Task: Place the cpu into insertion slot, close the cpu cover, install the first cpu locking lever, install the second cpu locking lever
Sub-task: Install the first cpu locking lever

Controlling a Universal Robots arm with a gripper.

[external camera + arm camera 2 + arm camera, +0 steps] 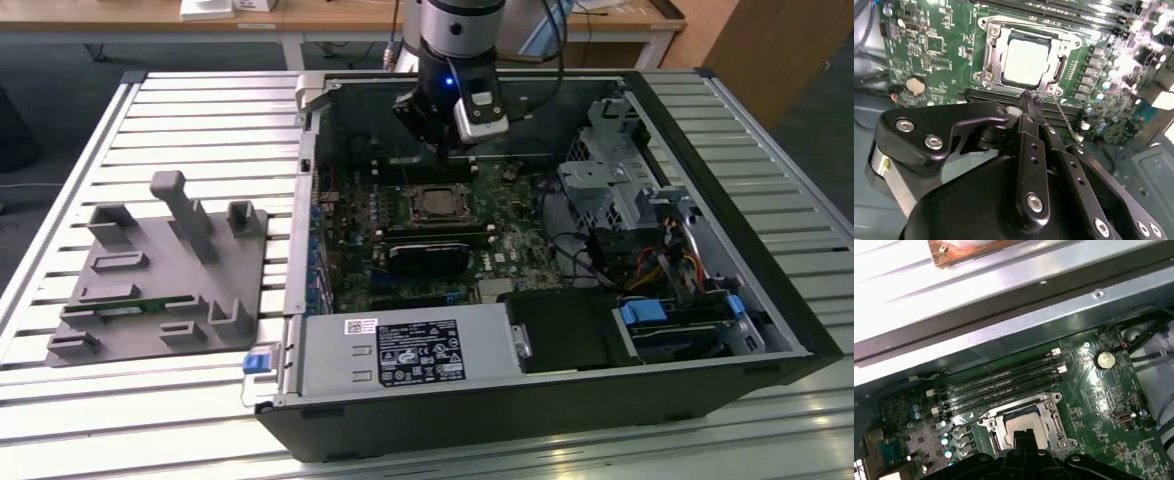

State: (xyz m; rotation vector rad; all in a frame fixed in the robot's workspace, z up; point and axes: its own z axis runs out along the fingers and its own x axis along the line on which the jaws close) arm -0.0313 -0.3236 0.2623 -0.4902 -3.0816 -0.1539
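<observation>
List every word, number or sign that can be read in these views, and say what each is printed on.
Nothing here can be quoted.
Black label on the grey power supply box, exterior view: white print and symbols, too small to read.
White sticker above that label: too small to read.
Motherboard markings, both wrist views: blurred, unreadable.
cpu top, second wrist view: no print can be made out.

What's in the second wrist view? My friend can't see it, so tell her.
The black gripper, shut, has its tip by a thin square silver metal cover framing a pale silvery-grey square chip on a green motherboard.
</observation>
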